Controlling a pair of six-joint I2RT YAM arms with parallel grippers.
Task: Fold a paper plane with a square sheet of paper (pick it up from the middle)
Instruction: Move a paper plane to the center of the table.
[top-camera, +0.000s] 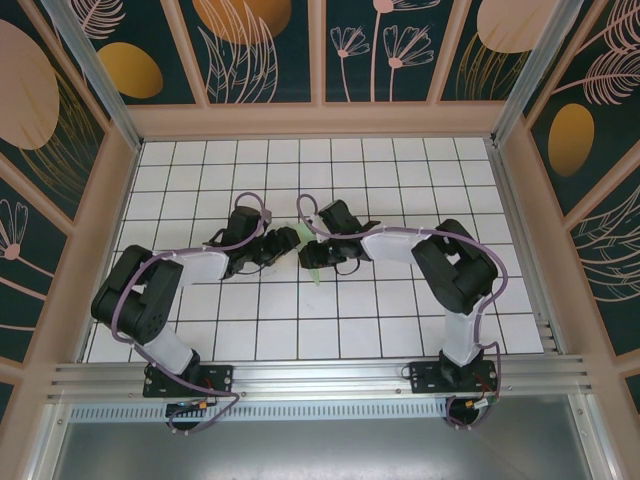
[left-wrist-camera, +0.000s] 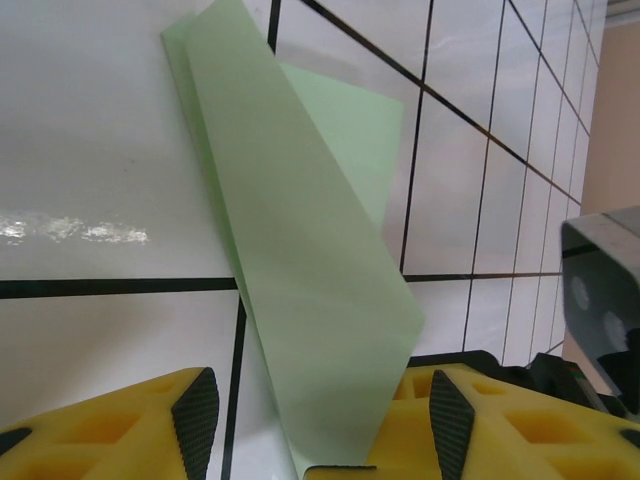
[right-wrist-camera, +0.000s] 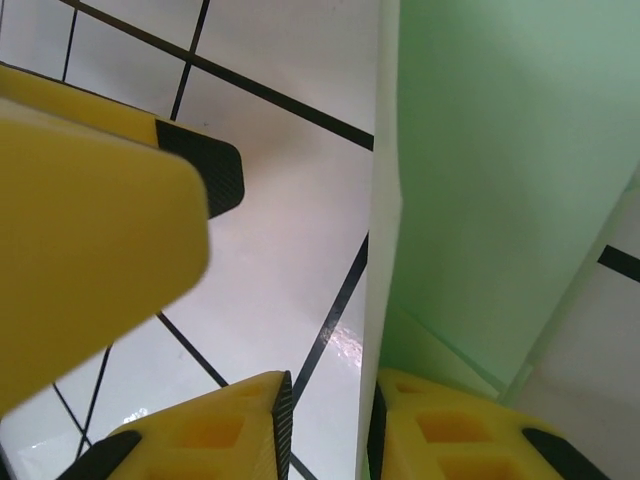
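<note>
The paper (left-wrist-camera: 310, 300) is sitting mid-tabletop (left-wrist-camera: 90, 130), already folded into a narrow layered wedge but not yet a finished plane, with the left fingers (left-wrist-camera: 195, 410) standing open around it, while whether the nearly closed right fingers (right-wrist-camera: 250, 430) are pinching its edge cannot be told.

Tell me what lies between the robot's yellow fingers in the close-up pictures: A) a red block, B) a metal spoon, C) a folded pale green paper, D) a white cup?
C: the folded pale green paper stretches over the white tiles, its near end between the fingers of the left gripper.
</note>
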